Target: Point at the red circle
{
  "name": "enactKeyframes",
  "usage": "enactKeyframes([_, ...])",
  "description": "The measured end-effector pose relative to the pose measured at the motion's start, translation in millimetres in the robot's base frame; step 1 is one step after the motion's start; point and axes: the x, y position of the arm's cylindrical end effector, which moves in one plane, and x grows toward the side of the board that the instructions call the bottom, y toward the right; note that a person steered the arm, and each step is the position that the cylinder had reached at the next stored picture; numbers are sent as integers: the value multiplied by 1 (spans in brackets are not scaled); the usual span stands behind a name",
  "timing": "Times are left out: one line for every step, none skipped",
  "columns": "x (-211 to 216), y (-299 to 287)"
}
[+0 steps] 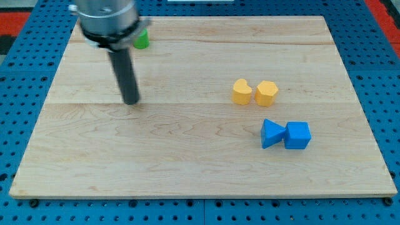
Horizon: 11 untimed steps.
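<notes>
No red circle shows in the camera view. My tip [130, 101] rests on the wooden board [187, 162] at the view's left, far from the blocks on the right. A green block [142, 40] sits at the view's top left, partly hidden behind my arm. A yellow heart-shaped block [242, 91] and a yellow hexagon block [266, 92] sit side by side right of centre. Below them a blue triangle block [271, 133] touches a blue cube [297, 135].
The board lies on a blue pegboard table [19, 94]. A red strip [19, 12] shows at the view's top left corner and another at the top right.
</notes>
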Motion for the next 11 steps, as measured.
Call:
enactKeyframes([-25,-73])
enactKeyframes([-61,-127])
enactKeyframes([-111,-149])
enactKeyframes([-120,-153])
enactKeyframes([-148,-152])
enactKeyframes([-194,-135])
enactKeyframes([-229,-79])
enactKeyframes([-238,-61])
enactKeyframes([-229,-15])
enactKeyframes([-227,6])
enactKeyframes([-221,6])
